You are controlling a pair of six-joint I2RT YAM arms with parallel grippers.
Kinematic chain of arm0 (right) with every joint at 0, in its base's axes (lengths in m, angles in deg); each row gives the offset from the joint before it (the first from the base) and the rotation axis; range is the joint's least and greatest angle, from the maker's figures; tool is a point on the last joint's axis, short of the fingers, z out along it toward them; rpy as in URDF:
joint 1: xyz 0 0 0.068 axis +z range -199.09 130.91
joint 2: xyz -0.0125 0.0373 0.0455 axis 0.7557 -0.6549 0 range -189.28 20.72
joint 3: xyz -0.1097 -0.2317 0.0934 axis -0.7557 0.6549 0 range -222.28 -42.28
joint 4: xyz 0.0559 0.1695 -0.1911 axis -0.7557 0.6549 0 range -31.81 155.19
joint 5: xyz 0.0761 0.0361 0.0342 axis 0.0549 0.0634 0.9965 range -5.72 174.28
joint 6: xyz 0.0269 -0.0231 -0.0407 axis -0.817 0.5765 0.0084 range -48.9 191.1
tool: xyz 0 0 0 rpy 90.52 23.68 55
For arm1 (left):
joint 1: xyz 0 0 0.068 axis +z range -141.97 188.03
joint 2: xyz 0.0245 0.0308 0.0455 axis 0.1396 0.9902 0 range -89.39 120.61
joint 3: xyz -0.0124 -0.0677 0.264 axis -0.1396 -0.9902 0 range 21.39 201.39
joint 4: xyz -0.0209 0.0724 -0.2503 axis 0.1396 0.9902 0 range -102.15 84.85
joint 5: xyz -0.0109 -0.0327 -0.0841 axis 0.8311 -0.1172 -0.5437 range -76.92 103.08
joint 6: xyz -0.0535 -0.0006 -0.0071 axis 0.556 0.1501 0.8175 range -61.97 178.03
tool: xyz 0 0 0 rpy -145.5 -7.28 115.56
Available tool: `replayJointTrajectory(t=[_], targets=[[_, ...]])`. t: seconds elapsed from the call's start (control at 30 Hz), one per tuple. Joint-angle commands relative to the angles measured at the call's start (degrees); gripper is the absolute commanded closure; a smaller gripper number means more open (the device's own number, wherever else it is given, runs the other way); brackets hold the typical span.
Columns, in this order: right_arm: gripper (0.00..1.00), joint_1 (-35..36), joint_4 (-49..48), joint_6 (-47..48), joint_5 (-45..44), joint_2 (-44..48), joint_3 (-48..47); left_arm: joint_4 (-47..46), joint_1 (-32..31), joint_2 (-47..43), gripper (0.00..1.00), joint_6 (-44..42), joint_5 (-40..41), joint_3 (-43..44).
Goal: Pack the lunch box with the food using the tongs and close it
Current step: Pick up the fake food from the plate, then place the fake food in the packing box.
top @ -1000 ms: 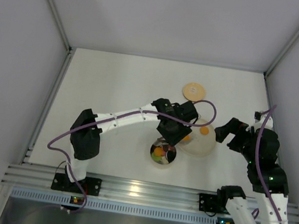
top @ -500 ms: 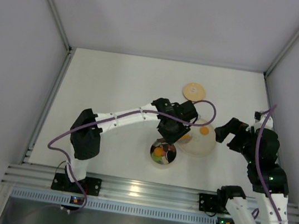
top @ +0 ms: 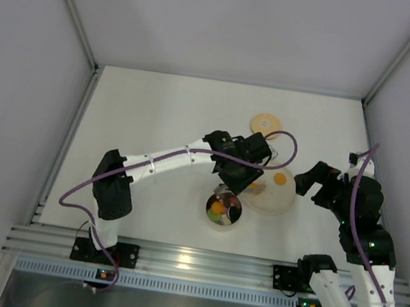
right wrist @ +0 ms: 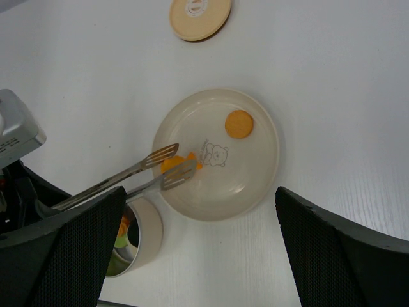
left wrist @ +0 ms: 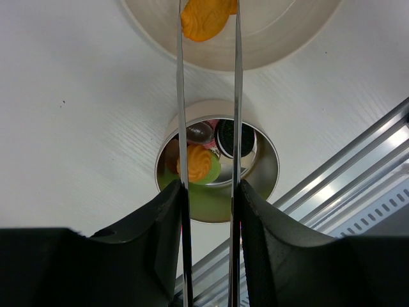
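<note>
Silver-grey, long slim metal tongs (left wrist: 179, 96) are pinched in the left tool (left wrist: 209, 192). Its two black fingers (left wrist: 167, 214) are squeezed most of the way in, one pressing on the outside of each thin arm, so the arms run nearly parallel with a narrow gap.

Out at the far end from that tool, the tong tips sit on either side of a lumpy orange food piece (left wrist: 206, 18), over the wide pale cream plate (left wrist: 275, 38). Can't tell whether the piece is lifted off the plate or just resting on it.

Right under the left tool's fingertips, on the side nearer the arm bases, is the small round shiny steel lunch box (left wrist: 265, 185). It's open, standing on the white tabletop (top: 156, 115) just beside the plate. It's already got stuff in it: another orange piece (left wrist: 197, 163), something green (left wrist: 211, 174), a black round sandwich cookie (left wrist: 233, 137) and a brown bit (left wrist: 199, 132).

A flat round orange biscuit (right wrist: 239, 124) lies on the plate, beyond the tong tips and apart from them. The round tan wooden lid (right wrist: 200, 14) lies flat on the tabletop farther out past the plate, not touching it.

The right tool (top: 309, 178) hangs off the plate's right side with its jaws spread wide, gripping nothing. From its wrist view the plate shows between its fingers (right wrist: 70, 256).
</note>
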Motion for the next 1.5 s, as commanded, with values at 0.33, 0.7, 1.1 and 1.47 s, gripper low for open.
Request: replayJointTrajectory(t=[0.33, 0.7, 1.1, 1.47], targets=[[0.01, -0.74, 0.77, 0.04, -0.57, -0.07, -2.44, 0.49, 0.11, -7.10, 0.62, -0.55, 2.40, 5.03], [0.01, -0.65, 0.24, 0.13, -0.39, -0.33, -2.18, 3.92, 0.02, -22.47, 0.61, 3.66, 2.23, -5.85], [0.01, -0.65, 0.06, -0.05, -0.48, -0.86, -2.35, 5.16, -3.23, -33.64, 0.61, 9.20, -1.91, -19.66], [0.01, -0.74, 0.06, 0.04, -0.66, -0.59, -1.91, 3.49, -5.60, -34.97, 0.53, 10.88, -1.64, -23.98]])
